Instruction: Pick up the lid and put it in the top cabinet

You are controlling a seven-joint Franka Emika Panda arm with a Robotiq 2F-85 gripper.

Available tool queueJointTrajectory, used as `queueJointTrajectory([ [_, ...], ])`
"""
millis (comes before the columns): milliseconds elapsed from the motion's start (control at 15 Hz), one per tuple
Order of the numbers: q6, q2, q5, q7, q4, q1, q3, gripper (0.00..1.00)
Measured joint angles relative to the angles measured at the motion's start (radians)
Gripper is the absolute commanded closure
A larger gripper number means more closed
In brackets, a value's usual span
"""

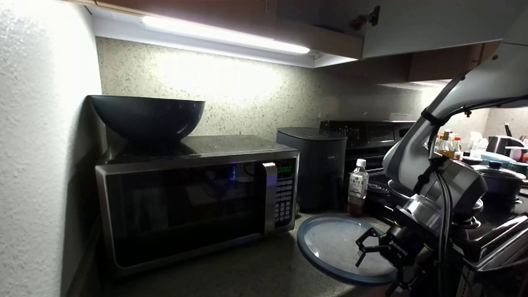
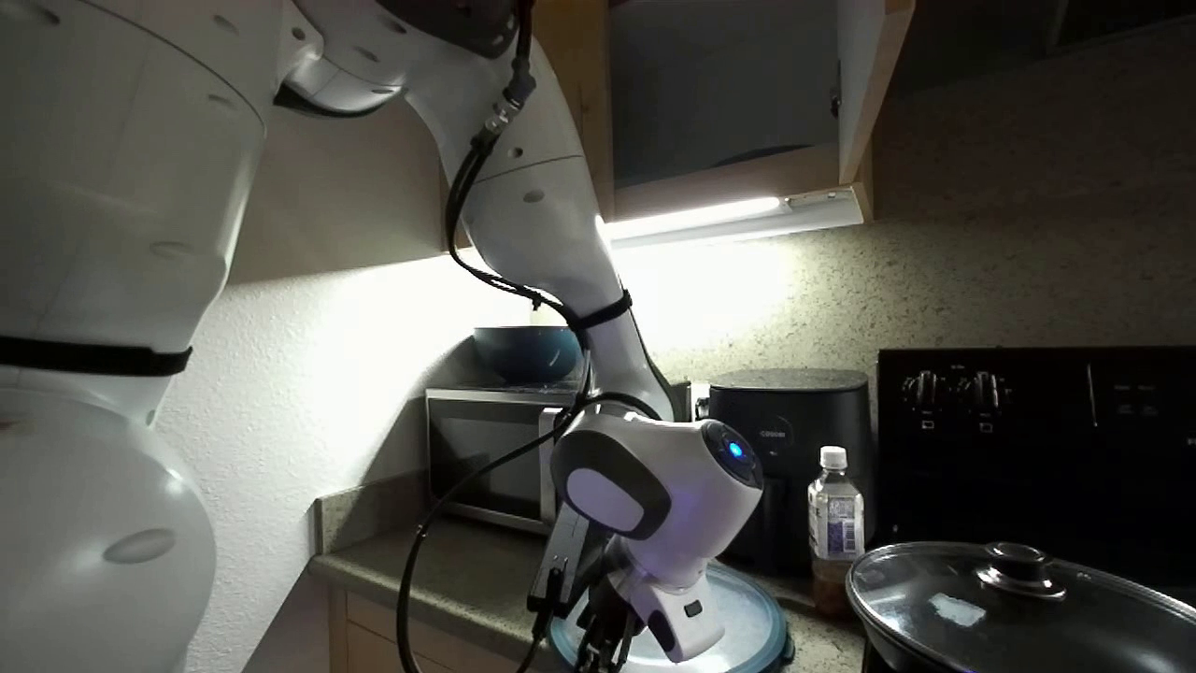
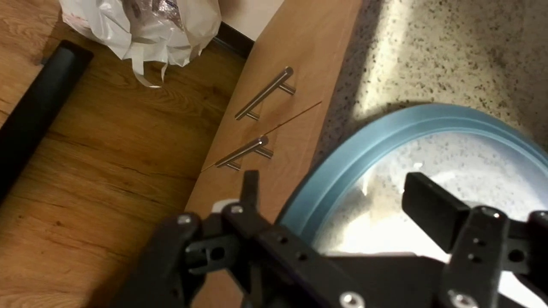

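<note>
The lid (image 1: 330, 243) is a large round clear disc with a blue rim, lying flat on the counter in front of the microwave's right end. It also shows in an exterior view (image 2: 752, 612), partly hidden by the arm, and in the wrist view (image 3: 454, 158). My gripper (image 1: 377, 270) is open and empty at the lid's near edge. In the wrist view the gripper (image 3: 339, 192) has one finger over the clear middle and one outside the rim, beyond the counter edge. Contact cannot be told. The top cabinet (image 1: 321, 39) has its pale door open, also in an exterior view (image 2: 724, 187).
A microwave (image 1: 185, 202) with a dark bowl (image 1: 148, 117) on top stands left of the lid. An air fryer (image 1: 315, 173) and a bottle (image 1: 358, 185) stand behind it. A lidded pan (image 2: 1018, 598) is on the stove. Drawer handles (image 3: 265, 92) project below the counter.
</note>
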Motion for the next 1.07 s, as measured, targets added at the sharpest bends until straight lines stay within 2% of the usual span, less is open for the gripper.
queueJointTrajectory([
  [467, 0.0, 0.002, 0.0, -0.003, 0.008, 0.006, 0.008, 0.91],
  [600, 0.004, 0.002, 0.0, -0.008, 0.002, 0.006, 0.008, 0.99],
  [1000, 0.036, -0.01, 0.028, -0.088, -0.033, 0.006, 0.006, 1.0],
  [1067, 0.047, -0.02, 0.051, -0.116, -0.043, 0.006, 0.007, 0.75],
])
